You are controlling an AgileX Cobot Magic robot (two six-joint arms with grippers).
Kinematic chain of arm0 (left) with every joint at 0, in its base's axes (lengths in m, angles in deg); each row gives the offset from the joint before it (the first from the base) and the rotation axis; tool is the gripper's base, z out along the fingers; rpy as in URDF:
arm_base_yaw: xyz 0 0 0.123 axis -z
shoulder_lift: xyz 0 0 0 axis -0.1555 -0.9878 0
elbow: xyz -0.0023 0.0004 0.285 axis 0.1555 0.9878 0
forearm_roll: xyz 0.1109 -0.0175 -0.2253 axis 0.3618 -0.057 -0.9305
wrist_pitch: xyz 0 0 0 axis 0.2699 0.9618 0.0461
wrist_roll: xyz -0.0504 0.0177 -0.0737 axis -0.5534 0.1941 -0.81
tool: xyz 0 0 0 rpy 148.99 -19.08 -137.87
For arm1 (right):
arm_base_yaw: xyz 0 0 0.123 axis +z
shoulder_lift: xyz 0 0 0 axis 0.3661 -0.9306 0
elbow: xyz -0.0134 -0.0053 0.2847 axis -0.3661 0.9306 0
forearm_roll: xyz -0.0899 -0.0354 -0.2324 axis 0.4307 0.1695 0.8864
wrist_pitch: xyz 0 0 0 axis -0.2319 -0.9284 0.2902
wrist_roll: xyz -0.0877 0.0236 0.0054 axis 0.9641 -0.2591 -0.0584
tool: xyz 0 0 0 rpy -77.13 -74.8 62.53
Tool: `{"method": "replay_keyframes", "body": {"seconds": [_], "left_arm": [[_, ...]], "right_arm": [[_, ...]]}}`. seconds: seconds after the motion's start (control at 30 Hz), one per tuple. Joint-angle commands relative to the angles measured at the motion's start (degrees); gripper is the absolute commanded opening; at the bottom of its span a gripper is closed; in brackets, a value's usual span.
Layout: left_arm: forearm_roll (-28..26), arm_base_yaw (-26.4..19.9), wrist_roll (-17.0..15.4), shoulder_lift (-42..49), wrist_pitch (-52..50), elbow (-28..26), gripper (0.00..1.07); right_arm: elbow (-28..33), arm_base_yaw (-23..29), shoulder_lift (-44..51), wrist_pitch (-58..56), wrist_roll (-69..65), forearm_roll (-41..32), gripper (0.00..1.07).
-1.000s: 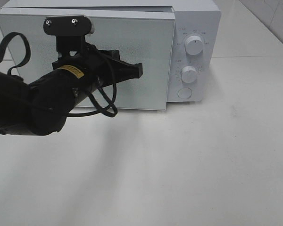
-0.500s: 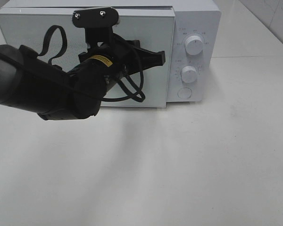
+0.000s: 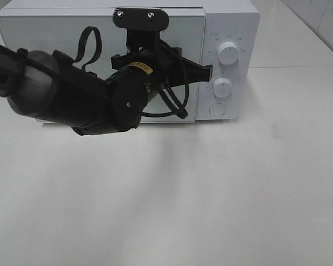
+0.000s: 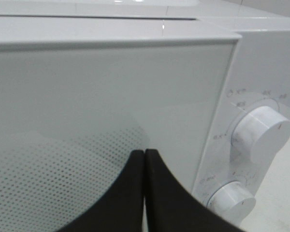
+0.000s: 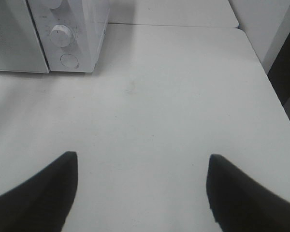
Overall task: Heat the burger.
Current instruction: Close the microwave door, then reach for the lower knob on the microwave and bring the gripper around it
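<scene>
1. Most of the job judged done: no sight of the burger on the table [image 3: 238, 194] or in either claw, so most likely sitting inside the microwave [image 3: 233, 16], behind the door [image 3: 50, 44]; impossible to confirm through the dotted window
2. Looks shut against the cabinet in the high view, that door, which fits a loading step already finished
3. Pressed fully together and holding nothing: the left gripper [image 3: 207, 74], tips in front of the door's face, left of the knobs; cannot tell from either view whether touching the door or just short of it
4. Spread wide and empty: the right gripper [image 5: 141, 159], hanging over the table, well apart from the microwave
5. Left to do, by the look of it: turning the upper knob [image 3: 228, 53] and the lower knob to set power and time; unable to read either setting, labels too small
6. After that, presumably waiting out the heating, then opening the door and fetching the burger out
</scene>
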Motion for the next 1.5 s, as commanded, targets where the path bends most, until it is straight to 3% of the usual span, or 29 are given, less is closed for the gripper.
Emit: {"method": "replay_keyframes", "body": {"seconds": [0.03, 0.33, 0.47, 0.73, 0.77, 0.8, 0.83, 0.87, 0.9, 0.97, 1.0, 1.03, 1.17, 1.3, 1.5], "left_arm": [[-3.78, -2.01, 0.52, -0.92, -3.55, -1.60, 0.00], [-2.58, -6.47, -2.18, -1.09, -1.89, -1.60, 0.00], [-0.92, -6.30, -0.17, 0.06, 0.86, -1.43, 0.00], [-2.81, -2.35, 4.93, 4.76, 14.09, -1.26, 0.02], [-3.15, -2.01, 5.16, 5.16, 16.39, -1.26, 0.06], [-3.44, -1.32, 5.39, 6.25, 21.89, -1.26, 0.22], [-3.44, -1.32, 5.39, 6.25, 21.89, -1.26, 0.22], [-3.44, -1.03, 5.39, 6.76, 24.64, -1.26, 0.35], [-3.44, -1.03, 5.39, 6.76, 24.64, -1.26, 0.35], [-4.30, -0.34, 4.70, 8.31, 34.43, -1.26, 0.93], [-4.30, -0.34, 4.70, 8.31, 34.43, -1.26, 0.93], [-4.76, -0.34, 3.84, 8.59, 37.36, -1.26, 1.02], [-4.98, -0.40, 1.26, 10.43, 51.39, -1.26, 0.99], [-4.76, -0.40, 1.20, 12.09, 59.87, -1.26, 0.99], [-0.23, -0.40, 1.20, 17.93, 78.61, -1.26, 0.99]], "right_arm": [[0.11, -0.46, 1.55, 0.11, 0.00, 0.00, 0.74], [0.11, -0.46, 1.55, 0.11, 0.00, 0.00, 0.74], [0.11, -0.46, 1.55, 0.11, 0.00, 0.00, 0.74], [0.11, -0.46, 1.55, 0.11, 0.00, 0.00, 0.74], [0.11, -0.46, 1.55, 0.11, 0.00, 0.00, 0.74], [0.11, -0.46, 1.55, 0.11, 0.00, 0.00, 0.74], [0.11, -0.46, 1.55, 0.11, 0.00, 0.00, 0.74], [0.11, -0.46, 1.55, 0.11, 0.00, 0.00, 0.74], [0.11, -0.46, 1.55, 0.11, 0.00, 0.00, 0.74], [0.11, -0.46, 1.55, 0.11, 0.00, 0.00, 0.74], [0.11, -0.46, 1.55, 0.11, 0.00, 0.00, 0.74], [0.11, -0.46, 1.55, 0.11, 0.00, 0.00, 0.74], [0.11, -0.46, 1.55, 0.11, 0.00, 0.00, 0.74], [0.11, -0.46, 1.55, 0.11, 0.00, 0.00, 0.74], [0.11, -0.46, 1.55, 0.11, 0.00, 0.00, 0.74]]}}
